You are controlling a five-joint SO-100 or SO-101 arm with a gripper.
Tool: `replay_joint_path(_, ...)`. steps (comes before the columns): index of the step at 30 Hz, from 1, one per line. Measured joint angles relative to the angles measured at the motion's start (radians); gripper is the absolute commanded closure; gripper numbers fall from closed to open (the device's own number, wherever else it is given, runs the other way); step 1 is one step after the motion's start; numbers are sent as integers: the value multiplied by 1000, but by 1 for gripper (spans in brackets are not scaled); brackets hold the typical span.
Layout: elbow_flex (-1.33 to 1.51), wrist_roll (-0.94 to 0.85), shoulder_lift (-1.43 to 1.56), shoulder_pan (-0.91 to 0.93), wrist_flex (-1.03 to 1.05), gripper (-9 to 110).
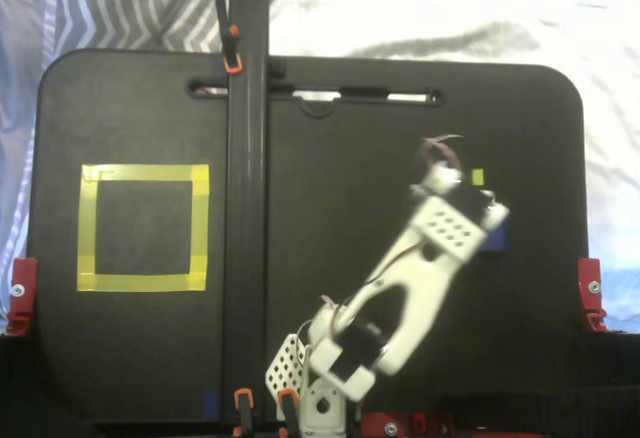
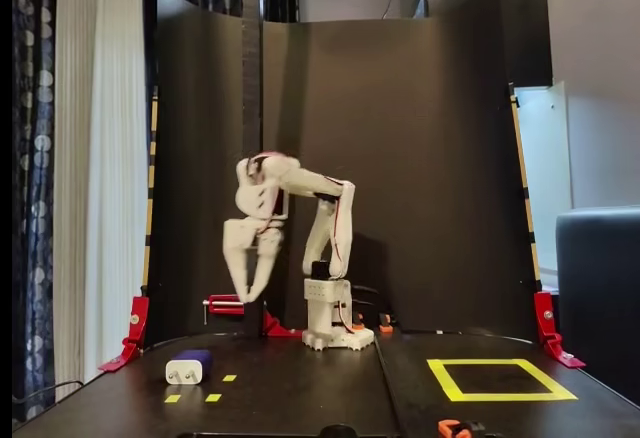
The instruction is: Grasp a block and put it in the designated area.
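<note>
Surface: a black board [image 1: 130, 108] with rounded far corners and a slot near its far edge; a dark upright post [image 1: 248, 158] crosses it in the view from above.
Room: a curved black backdrop [image 2: 420, 158] stands behind the arm in the low front view, with curtains [image 2: 80, 158] at the left and a pale wall at the right.
Clamps: two red ones, at the board's left edge [image 1: 20, 293] and right edge [image 1: 591, 293] as seen from above.
Arm: one, white [image 2: 325, 248], based at the board's near-middle edge from above, reaching toward the right side there.
Gripper: one [image 2: 247, 296], pointing down well above the board; fingers look close together, though motion blur makes this unsure.
Block: one, dark blue [image 2: 190, 366], lying on the board near its left front corner in the front view, untouched; from above the arm covers part of it.
Area: one yellow-taped square [image 1: 88, 226], near the left edge from above, with only black board showing inside.
Small yellow squares: three in the front view [image 2: 213, 397], beside the block; one seen from above.
</note>
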Motion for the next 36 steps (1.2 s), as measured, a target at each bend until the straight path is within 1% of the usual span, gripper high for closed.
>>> replay_joint_path(8, -58, -120, -158, 117, -87, 102)
replay_joint_path(22, -342, -272, -437, 278, -64, 102)
replay_joint_path(34, -373, -276, -526, 288, -91, 101)
replay_joint_path(36, -373, -273, -535, 282, -94, 92)
